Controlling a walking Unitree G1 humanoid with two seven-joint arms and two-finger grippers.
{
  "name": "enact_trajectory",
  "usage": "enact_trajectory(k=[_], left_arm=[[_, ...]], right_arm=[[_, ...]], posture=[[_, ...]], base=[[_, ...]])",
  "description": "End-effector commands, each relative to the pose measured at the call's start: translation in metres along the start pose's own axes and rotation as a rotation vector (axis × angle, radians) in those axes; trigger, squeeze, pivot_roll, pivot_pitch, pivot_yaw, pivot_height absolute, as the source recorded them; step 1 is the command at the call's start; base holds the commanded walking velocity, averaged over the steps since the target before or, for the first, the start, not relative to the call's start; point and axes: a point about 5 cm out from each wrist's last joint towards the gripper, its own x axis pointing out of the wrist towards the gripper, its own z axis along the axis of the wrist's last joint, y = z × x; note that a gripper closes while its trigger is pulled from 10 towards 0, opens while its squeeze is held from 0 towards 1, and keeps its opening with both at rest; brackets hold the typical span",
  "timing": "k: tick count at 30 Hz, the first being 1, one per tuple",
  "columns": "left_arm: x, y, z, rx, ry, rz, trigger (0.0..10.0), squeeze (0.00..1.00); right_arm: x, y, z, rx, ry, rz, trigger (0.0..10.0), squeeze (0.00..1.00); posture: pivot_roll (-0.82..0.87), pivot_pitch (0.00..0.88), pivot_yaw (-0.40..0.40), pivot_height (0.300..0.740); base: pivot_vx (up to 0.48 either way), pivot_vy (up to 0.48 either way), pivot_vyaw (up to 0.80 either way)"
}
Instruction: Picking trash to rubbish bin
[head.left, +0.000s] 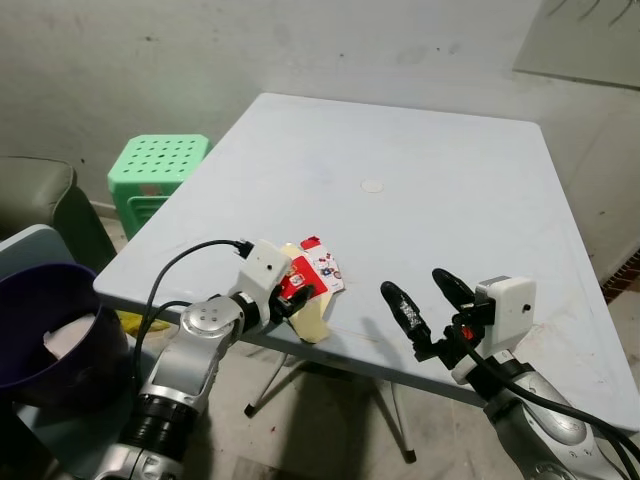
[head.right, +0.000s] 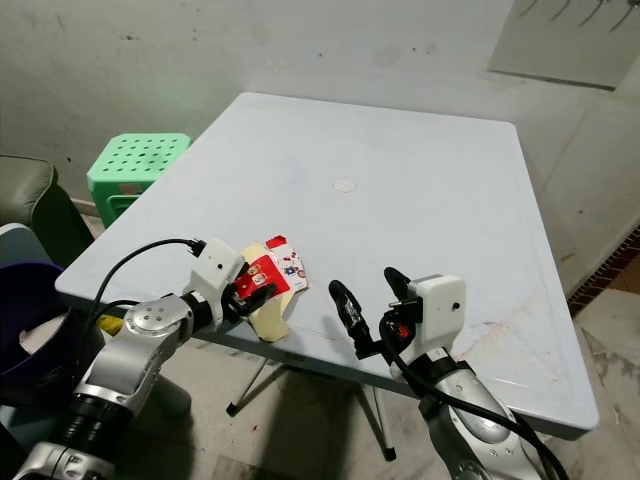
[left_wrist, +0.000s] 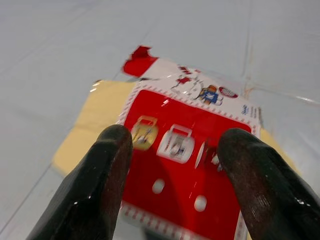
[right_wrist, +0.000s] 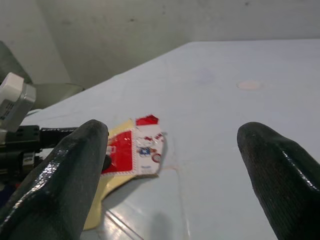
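1 red-and-white wrapper (head.left: 312, 272) lies on 1 yellow sheet (head.left: 312, 318) at the table's (head.left: 420, 180) near edge. The left gripper (head.left: 291, 297) straddles it, fingers spread, not clamped. The right gripper (head.left: 428, 298) hovers beside, spread, empty. 1 purple bin (head.left: 40, 320) stands left of the table.

- I see a red-and-white wrapper (head.left: 312, 271) printed with cartoon figures, lying flat near the table's front-left edge.
- Under it lies a pale yellow sheet (head.left: 313, 318), perhaps paper, overhanging that edge.
- A dark purple bin (head.left: 45, 330) stands beside the table's left corner.
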Motion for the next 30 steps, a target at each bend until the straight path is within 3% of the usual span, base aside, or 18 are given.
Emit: enact_trajectory(k=[1, 13, 23, 30], left_arm=[[-0.006, 0.004, 0.002, 0.005, 0.006, 0.023, 10.0, 0.00], [-0.017, 0.003, -0.001, -0.040, 0.010, 0.065, 10.0, 0.00], [-0.017, 0.004, 0.032, -0.109, -0.189, 0.155, 10.0, 0.00], [-0.007, 0.001, 0.027, -0.083, -0.151, 0.124, 10.0, 0.00]], right_arm=[[0.000, -0.002, 0.000, -0.004, -0.003, 0.003, 10.0, 0.00], [0.005, -0.007, 0.004, -0.026, -0.017, 0.013, 10.0, 0.00], [0.003, -0.005, 0.001, -0.027, -0.021, 0.018, 10.0, 0.00], [0.004, 0.002, 0.005, -0.021, -0.039, 0.028, 10.0, 0.00]], posture=[[-0.11, 0.005, -0.018, 0.740], [-0.12, 0.000, -0.015, 0.740], [-0.13, 0.000, -0.017, 0.740], [-0.15, 0.009, -0.009, 0.740]], base=[[0.000, 0.000, 0.00], [0.000, 0.000, 0.00], [0.000, 0.000, 0.00], [0.000, 0.000, 0.00]])
